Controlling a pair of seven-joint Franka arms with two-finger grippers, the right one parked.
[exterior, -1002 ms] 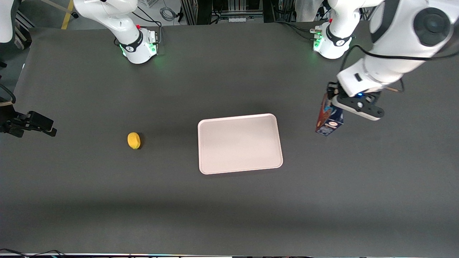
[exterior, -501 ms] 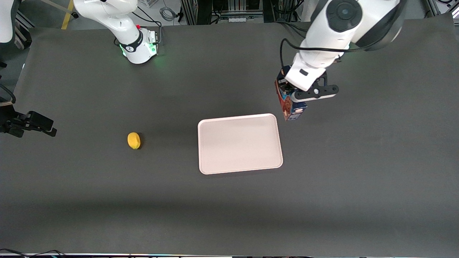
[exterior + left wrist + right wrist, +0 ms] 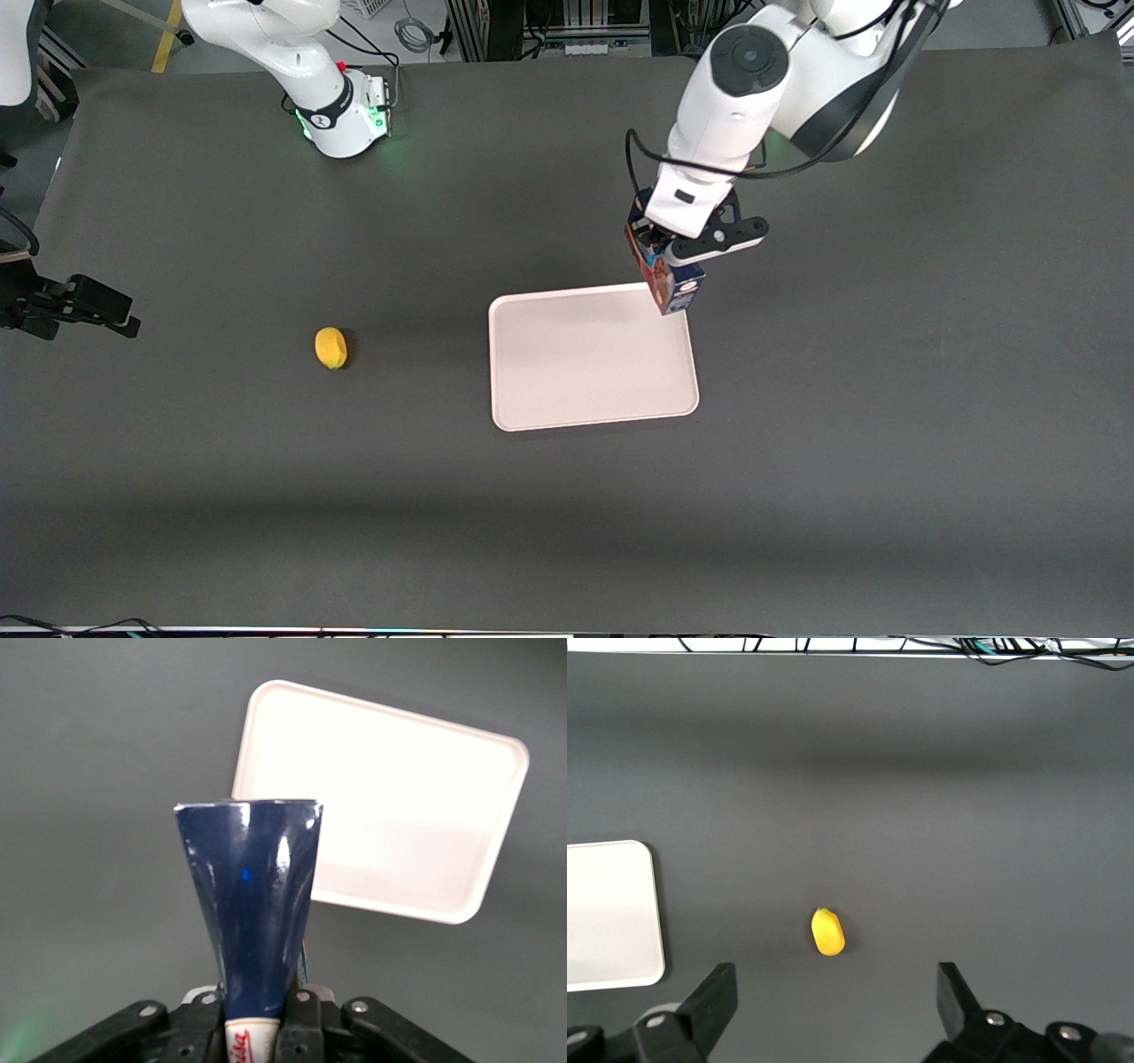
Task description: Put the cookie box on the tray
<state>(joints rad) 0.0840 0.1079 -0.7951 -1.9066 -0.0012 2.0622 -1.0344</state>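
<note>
- Navy-blue cookie box [image 3: 666, 276] hangs upright in the left gripper [image 3: 660, 248], its long axis pointing down at the table; the fingers pinch its upper end on the two broad faces.
- Held in the air, the box is over the pale pink tray [image 3: 592, 356], at the corner farthest from the front camera toward the working arm's end.
- From the box, most of the tray lies nearer the front camera and toward the parked arm, so I judge a short carry that way before lowering.
- Off toward the parked arm's end, well apart from the tray, sits a small yellow rounded object [image 3: 330, 347].
</note>
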